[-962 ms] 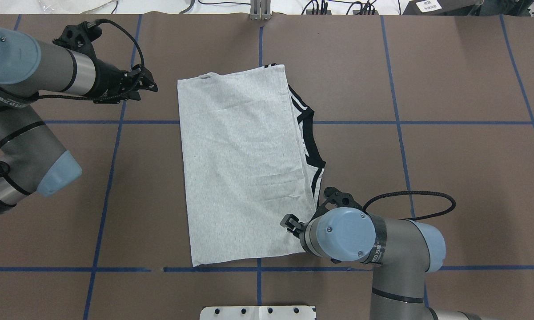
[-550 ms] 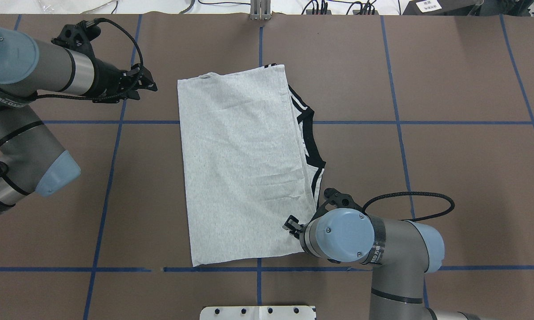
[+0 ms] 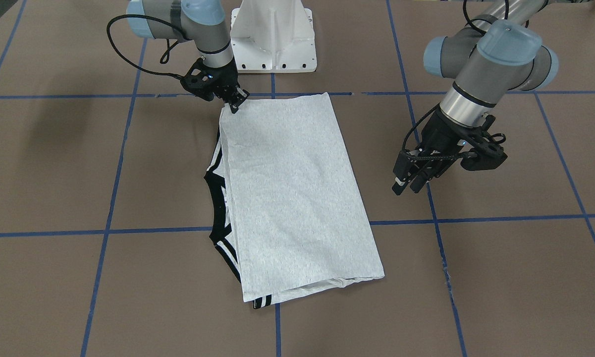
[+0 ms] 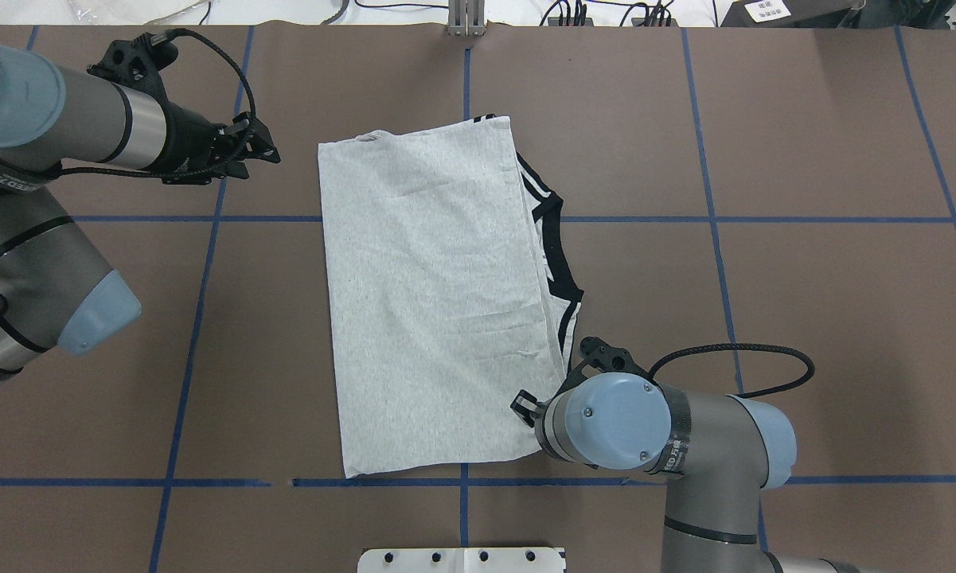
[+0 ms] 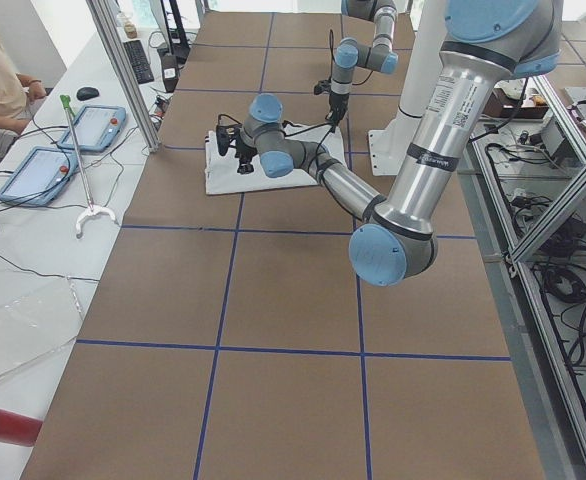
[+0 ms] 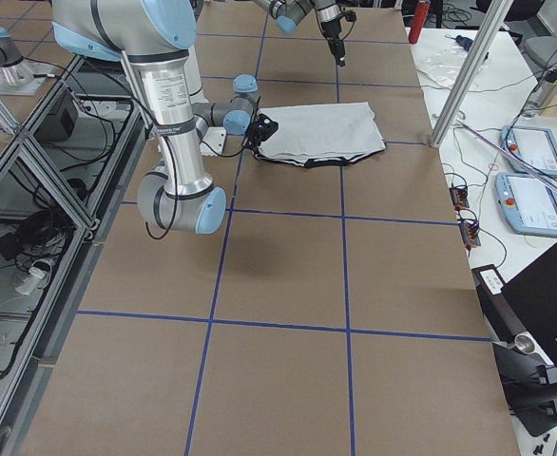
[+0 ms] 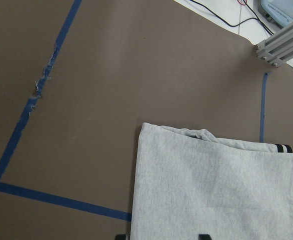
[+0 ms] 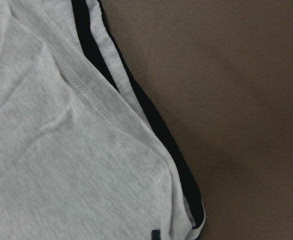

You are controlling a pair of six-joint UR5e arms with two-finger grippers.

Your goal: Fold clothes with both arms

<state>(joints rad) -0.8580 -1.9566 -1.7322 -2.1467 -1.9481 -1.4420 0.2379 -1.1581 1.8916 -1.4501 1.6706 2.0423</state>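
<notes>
T-shirt [image 4: 430, 302]: folded into 1 grey rectangle, flat on table [image 4: 764, 318], black trim showing along 1 side.
Right gripper [image 3: 235, 105]: jaws closed on T-shirt's corner.
Left gripper [image 3: 407, 187]: jaws apart, empty, T-shirt well beyond them.

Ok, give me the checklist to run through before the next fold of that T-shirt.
T-shirt flat on the table: ok.
Right gripper at a shirt corner: ok.
Right jaws shut on cloth: cannot tell.
Left gripper on the shirt: not ok; it hangs beside it, jaws open.
Folded edges aligned: not ok; black trim sticks out.
</notes>
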